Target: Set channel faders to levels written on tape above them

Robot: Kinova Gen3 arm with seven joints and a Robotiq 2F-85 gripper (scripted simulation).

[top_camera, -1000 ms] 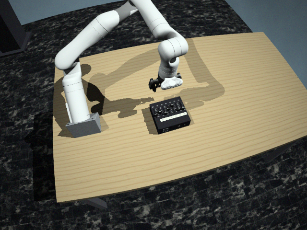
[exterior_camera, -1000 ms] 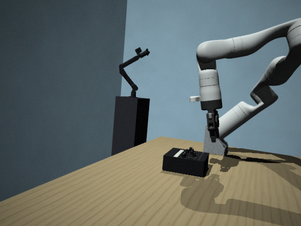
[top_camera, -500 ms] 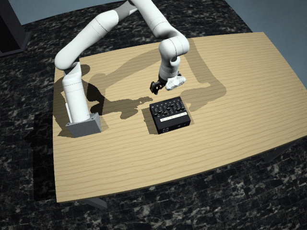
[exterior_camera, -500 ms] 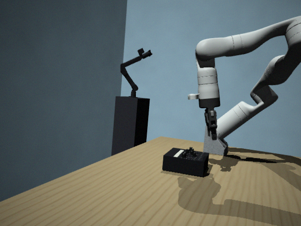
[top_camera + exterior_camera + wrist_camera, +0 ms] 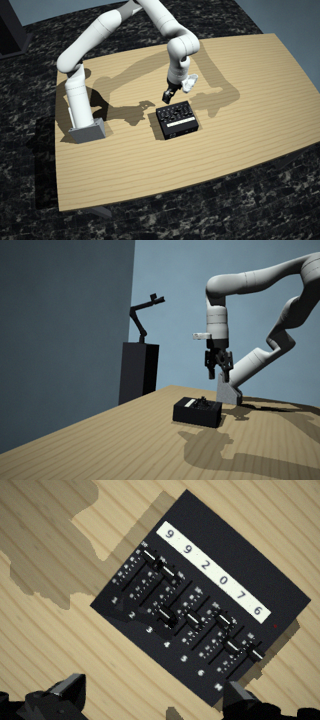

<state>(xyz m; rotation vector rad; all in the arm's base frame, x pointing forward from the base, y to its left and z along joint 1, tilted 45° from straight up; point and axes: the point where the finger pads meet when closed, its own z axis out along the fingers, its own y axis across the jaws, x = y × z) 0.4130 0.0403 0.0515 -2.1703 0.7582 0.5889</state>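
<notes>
White tubular arm (image 5: 77, 100), black pincer (image 5: 167, 97).

black lighting desk (image 5: 200, 596) aslant on wooden table (image 5: 54, 660), tape (image 5: 212, 571) "992076"
</notes>
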